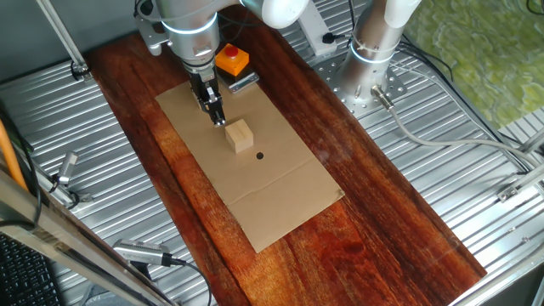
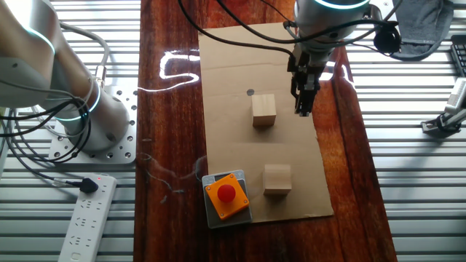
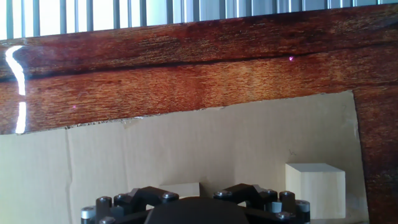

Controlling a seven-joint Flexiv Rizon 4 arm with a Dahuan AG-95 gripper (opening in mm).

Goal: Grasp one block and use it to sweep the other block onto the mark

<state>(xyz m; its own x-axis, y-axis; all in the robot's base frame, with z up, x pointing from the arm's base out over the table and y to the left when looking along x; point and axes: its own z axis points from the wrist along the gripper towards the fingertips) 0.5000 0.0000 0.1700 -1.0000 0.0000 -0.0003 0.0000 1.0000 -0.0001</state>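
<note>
Hovering fingers (image 2: 303, 102) — beside block (image 2: 263, 110)

- The wooden table (image 1: 374, 212) is dark reddish brown and glossy, with a ribbed metal bench (image 1: 476, 170) on both sides.
- A sheet of cardboard (image 2: 240, 153) lies flat on the wood.
- On the cardboard are two wooden blocks (image 2: 263, 110) (image 2: 277, 179), well apart, a small black dot (image 2: 250, 92) and an orange box (image 2: 227, 195) with a red button.
</note>
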